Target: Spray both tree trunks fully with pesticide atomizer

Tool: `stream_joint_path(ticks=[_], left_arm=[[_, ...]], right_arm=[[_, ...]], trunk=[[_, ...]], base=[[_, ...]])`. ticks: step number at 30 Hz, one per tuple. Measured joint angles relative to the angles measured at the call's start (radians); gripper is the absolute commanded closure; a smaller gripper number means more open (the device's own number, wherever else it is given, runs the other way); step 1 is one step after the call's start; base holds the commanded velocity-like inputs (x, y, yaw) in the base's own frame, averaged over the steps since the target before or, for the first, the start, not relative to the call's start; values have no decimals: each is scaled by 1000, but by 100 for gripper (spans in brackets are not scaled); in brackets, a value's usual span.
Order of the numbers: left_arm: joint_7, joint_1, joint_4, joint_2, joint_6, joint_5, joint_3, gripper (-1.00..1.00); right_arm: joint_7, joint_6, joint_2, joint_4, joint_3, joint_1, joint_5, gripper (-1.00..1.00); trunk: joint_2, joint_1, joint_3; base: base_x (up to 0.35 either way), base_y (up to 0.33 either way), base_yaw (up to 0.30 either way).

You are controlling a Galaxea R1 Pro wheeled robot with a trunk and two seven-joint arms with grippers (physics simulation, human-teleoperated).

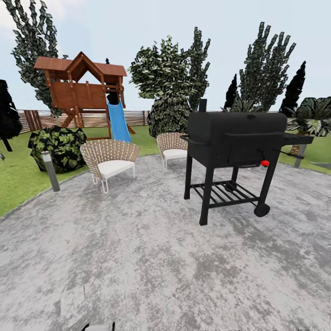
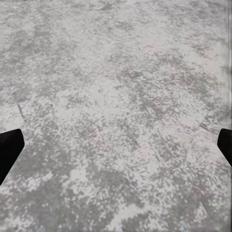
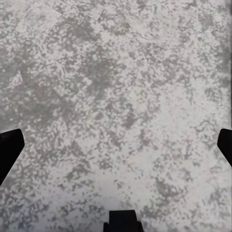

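The pesticide atomizer is out of view. I stand on a grey speckled patio (image 1: pixel 151 257); the grass floor (image 1: pixel 18 184) lies beyond its left edge. Tall blocky-leaved canopies (image 1: pixel 266 69) rise at the back of the garden, and a tree trunk shows at the far left. In the left wrist view my left gripper (image 2: pixel 116 150) is open, its black fingertips (image 2: pixel 9 150) far apart over bare paving. My right gripper (image 3: pixel 116 147) is open too, with only paving between its fingertips (image 3: pixel 9 147).
A black barbecue grill (image 1: pixel 234 151) stands on the patio ahead to the right. Two wicker chairs (image 1: pixel 110 158) sit at the far patio edge. A grey bollard lamp (image 1: pixel 50 171), a bush (image 1: pixel 59 147) and a wooden playset with a blue slide (image 1: pixel 118 122) stand on the lawn to the left.
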Motion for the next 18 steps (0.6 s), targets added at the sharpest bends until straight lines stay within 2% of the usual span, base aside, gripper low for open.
stream_joint_path(ticks=[13,18], left_arm=[[0,0,0,0,0,0,0,-100],[0,0,0,0,0,0,0,-100]], right_arm=[[0,0,0,0,0,0,0,-100],[0,0,0,0,0,0,0,-100]], trunk=[[-91,50,-29],[-126,69,-42]], base=[[0,0,-216],[0,0,-106]])
